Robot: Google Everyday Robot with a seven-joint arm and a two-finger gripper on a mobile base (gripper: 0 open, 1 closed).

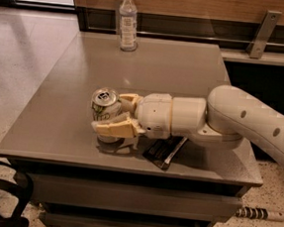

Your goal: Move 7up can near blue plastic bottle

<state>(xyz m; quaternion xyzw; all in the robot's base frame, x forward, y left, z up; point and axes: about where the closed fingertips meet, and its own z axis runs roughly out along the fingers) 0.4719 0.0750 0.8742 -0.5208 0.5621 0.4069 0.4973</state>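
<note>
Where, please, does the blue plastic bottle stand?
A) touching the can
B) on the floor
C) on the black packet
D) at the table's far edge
D: the blue plastic bottle stands upright at the far edge of the table, apart from the 7up can that the gripper clasps near the front edge.
</note>
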